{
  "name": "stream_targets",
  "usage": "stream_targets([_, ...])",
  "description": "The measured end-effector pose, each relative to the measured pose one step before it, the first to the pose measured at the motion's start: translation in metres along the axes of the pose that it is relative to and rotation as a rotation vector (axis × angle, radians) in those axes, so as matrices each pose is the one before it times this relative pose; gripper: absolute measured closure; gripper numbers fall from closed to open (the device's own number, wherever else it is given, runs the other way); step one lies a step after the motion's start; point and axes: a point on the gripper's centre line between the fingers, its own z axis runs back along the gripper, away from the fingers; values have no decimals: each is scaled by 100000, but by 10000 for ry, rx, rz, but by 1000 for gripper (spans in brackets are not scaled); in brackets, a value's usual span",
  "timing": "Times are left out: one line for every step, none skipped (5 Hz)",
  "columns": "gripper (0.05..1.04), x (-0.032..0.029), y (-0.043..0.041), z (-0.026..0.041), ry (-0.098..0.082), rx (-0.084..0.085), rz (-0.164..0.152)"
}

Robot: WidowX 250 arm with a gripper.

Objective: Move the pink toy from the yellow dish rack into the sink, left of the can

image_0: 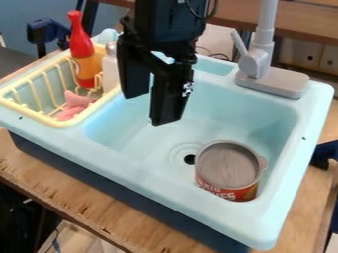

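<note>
The black gripper [149, 105] hangs over the left part of the light blue sink [132, 174], its two fingers apart and nothing between them. Beside it on the left, a pale yellow rack [47, 119] holds a red bottle [84, 53] with an orange label, a white bottle [109, 68] and a pink object [74, 105]. A can [228, 171] with a grey top and a red label is in the sink's right front part, next to the drain, to the right of and below the gripper in the view.
A grey faucet [256, 62] rises from the sink's back edge. The sink unit rests on a wooden table [63, 190]. Dark blue clamps [47, 30] show at the back left and at the right edge.
</note>
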Motion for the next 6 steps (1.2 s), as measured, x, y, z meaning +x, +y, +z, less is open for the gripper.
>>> stream_targets([83, -45, -4, -511, 213, -33, -54])
stream_targets([83, -587, 2498, 887, -112, -83, -5])
stream_targets([83, -1634, 3275, 962, 12, -137, -21])
stream_targets([83, -2073, 2621, -20, 333, 83, 172])
stream_targets([83, -1831, 2892, -824, 126, 465, 1038])
stream_targets([83, -638, 2019, -1718, -219, 469, 683])
